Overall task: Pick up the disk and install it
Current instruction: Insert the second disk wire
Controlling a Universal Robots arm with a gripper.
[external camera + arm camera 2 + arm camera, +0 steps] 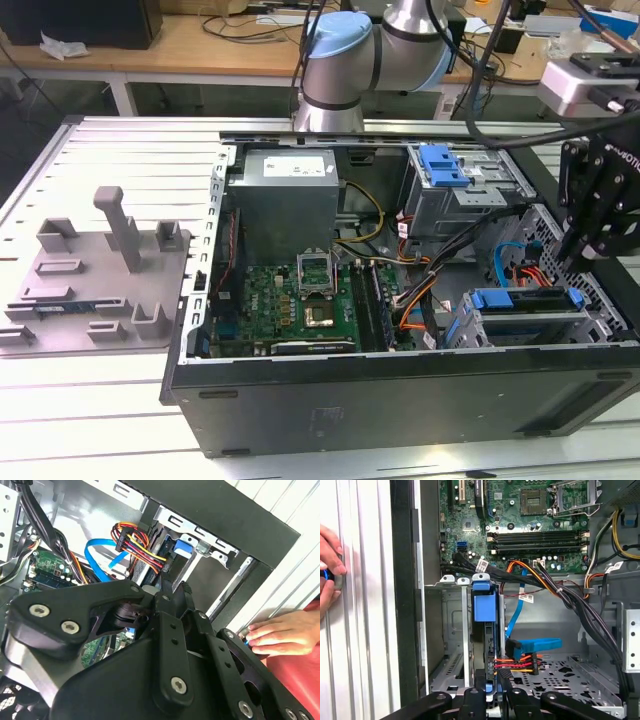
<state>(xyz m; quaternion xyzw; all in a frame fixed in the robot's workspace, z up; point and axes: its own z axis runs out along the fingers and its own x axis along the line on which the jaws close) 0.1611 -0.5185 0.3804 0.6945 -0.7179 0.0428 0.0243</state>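
Blue plastic frames the flat silvery disk (485,630), which stands on edge inside the grey metal drive cage (451,630) at the front corner of the open black computer case (400,400). In the exterior view the disk (525,305) shows as a blue-topped slab seated in that cage, near the case's front wall.

A red, yellow and black power cable bundle (512,664) and a flat blue data cable (535,645) meet at the disk's rear end, just beside the cage. Beyond the cage lies the green motherboard (520,510) with its memory slots and processor socket.

The black multi-link tool (492,692) sits directly over the rear edge of the disk, its fingers (479,680) slightly apart just past that edge, not around the blue frame. In the exterior view the tool (600,215) hangs above the cage.

Outside the case, next to its front wall, a person's hand (282,635) rests on the ribbed white worktop (365,630), fingertips on a small blue-and-silver object (332,575).
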